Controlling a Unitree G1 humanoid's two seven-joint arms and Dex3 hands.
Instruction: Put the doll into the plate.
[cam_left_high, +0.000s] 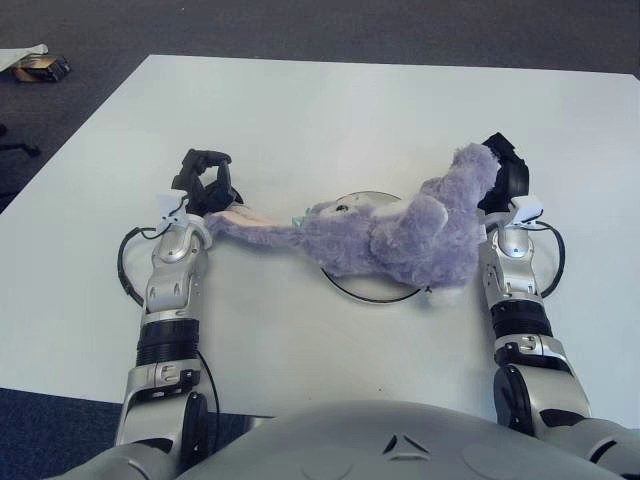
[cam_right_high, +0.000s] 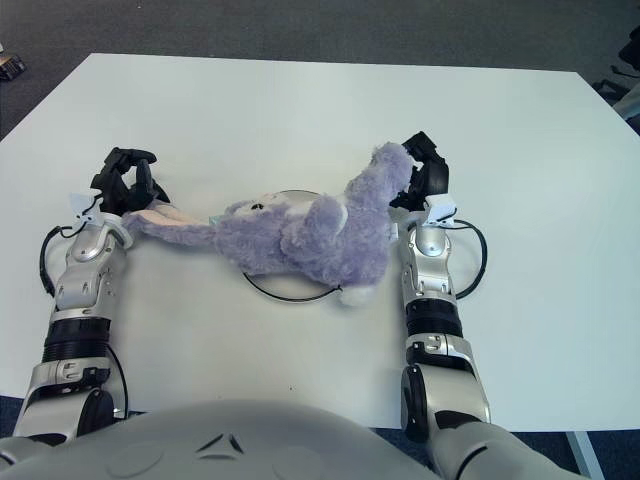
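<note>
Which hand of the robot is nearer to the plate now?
Right. The right hand holds the doll just beyond the plate rim; the left hand grips the doll's long ear farther away.

no readable text, no labels, no brands, no numbers

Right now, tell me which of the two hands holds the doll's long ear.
The left hand: its fingers pinch the doll's long ear, stretched out over the table. The right hand grips the doll's leg end instead.
</note>
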